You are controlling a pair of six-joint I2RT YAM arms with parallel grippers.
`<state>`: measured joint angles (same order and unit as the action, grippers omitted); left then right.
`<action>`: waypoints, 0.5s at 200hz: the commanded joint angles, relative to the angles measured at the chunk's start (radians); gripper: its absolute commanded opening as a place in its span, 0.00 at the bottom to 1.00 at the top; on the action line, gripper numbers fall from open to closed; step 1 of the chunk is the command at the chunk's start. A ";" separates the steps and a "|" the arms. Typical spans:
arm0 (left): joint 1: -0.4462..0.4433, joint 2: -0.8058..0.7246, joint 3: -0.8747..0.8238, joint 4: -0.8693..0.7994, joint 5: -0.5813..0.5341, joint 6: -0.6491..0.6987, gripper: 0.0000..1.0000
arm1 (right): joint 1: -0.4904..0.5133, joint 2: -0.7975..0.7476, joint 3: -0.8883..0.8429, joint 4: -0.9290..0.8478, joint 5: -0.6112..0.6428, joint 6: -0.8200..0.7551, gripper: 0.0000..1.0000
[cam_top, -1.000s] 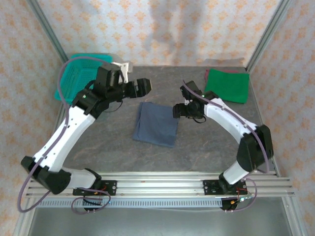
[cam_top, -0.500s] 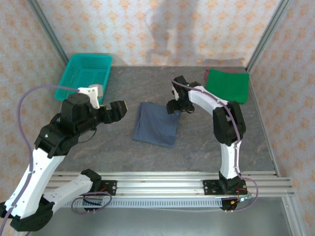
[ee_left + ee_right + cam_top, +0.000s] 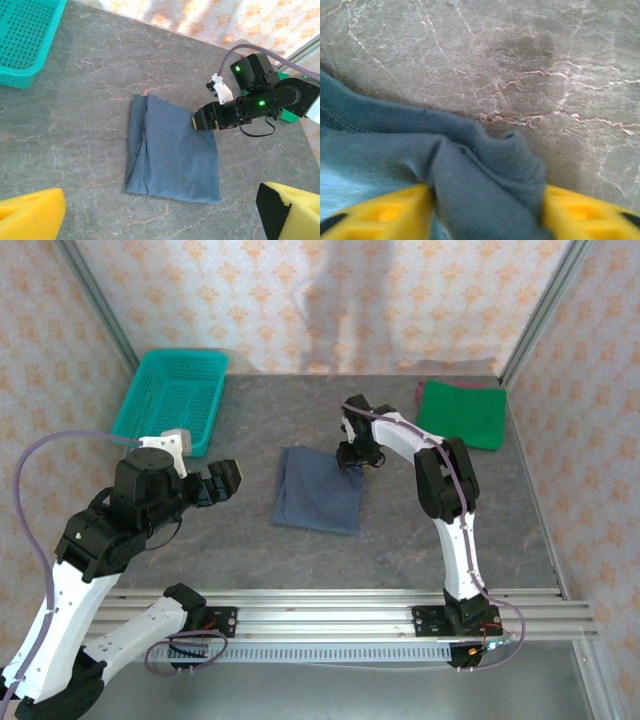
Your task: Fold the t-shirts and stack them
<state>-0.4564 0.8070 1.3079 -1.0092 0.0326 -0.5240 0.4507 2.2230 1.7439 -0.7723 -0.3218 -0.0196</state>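
The dark slate-blue t-shirt [image 3: 318,490] lies folded flat on the grey table, mid-scene; it is also in the left wrist view [image 3: 172,155]. My right gripper [image 3: 352,455] sits at its far right corner [image 3: 197,121]. The right wrist view has a bunched fold of that blue cloth [image 3: 485,165] between the yellow fingers [image 3: 380,212], and the right gripper [image 3: 485,215] is closing on it. The bright green t-shirt [image 3: 462,412] lies folded at the far right corner of the table. My left gripper [image 3: 228,480] hovers left of the blue shirt, open and holding nothing, its yellow fingers [image 3: 35,215] wide apart.
A teal mesh basket [image 3: 170,400] stands at the far left [image 3: 25,45]. Bare marbled table [image 3: 400,530] surrounds the blue shirt. Metal frame posts and patterned walls close in the back and sides.
The left arm has drawn back toward the near left, away from the blue shirt. The right gripper has moved onto the shirt's far right corner and is closing on it.
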 commanded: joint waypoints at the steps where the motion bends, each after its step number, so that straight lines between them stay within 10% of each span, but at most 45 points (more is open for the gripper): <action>1: 0.001 -0.006 0.004 -0.028 -0.054 -0.005 0.99 | 0.001 0.041 -0.050 -0.009 -0.033 0.015 0.33; 36: 0.001 -0.004 -0.009 -0.008 -0.043 -0.004 0.99 | -0.007 -0.007 -0.054 -0.003 0.017 0.015 0.00; 100: 0.001 0.015 -0.089 0.086 -0.001 -0.005 1.00 | -0.021 -0.354 -0.133 0.091 0.421 -0.088 0.00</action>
<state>-0.4564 0.8101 1.2354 -0.9924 0.0227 -0.5236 0.4442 2.0335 1.6054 -0.7242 -0.1322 -0.0288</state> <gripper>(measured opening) 0.997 0.072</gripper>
